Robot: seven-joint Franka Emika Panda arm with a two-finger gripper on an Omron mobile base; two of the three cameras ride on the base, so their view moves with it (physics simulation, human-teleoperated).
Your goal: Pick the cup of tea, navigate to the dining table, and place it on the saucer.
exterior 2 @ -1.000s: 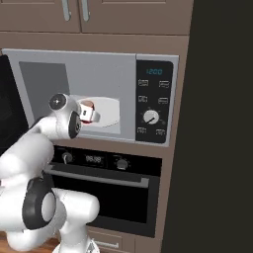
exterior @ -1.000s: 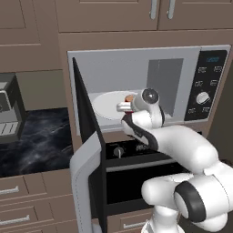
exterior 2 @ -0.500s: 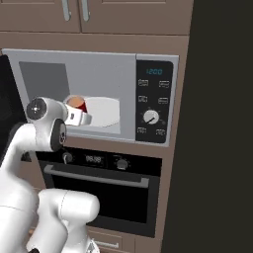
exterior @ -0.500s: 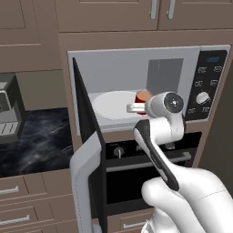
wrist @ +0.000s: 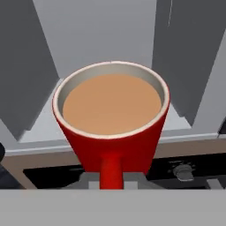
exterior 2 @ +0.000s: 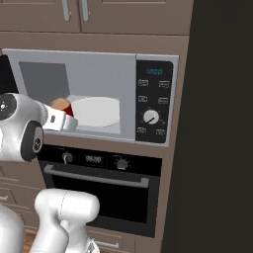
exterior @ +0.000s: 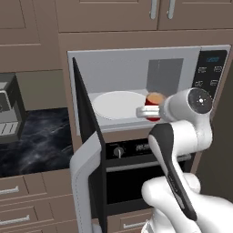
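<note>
While the microwave (exterior: 136, 91) stands with its door (exterior: 88, 150) swung wide to the left, the cup of tea (wrist: 112, 128) is seen held at the front of the open cavity, by the right end of its mouth in the left base view. The gripper (exterior: 146, 112) is clenched on the cup's handle, which in the hand view runs straight down from the red wall to the fingers at the bottom edge; the finger tips themselves are hidden beneath the cup. Light brown liquid is seen filling the cup nearly to its pale rim, and the cup is carried upright. In the left base view the cup is partly covered by the white wrist, with its red side and brown top showing just left of the wrist; in the right base view it peeks out at the left of the cavity behind the hand. A large white plate (exterior: 119, 104) lies on the microwave floor, just beside the cup and further into the cavity. The control panel (exterior 2: 153, 101) with its lit display and round dial is set at the right of the microwave. Below it a dark built-in oven (exterior 2: 99, 185) with knobs is fitted, and a black veined counter (exterior: 32, 141) is seen to the left.
</note>
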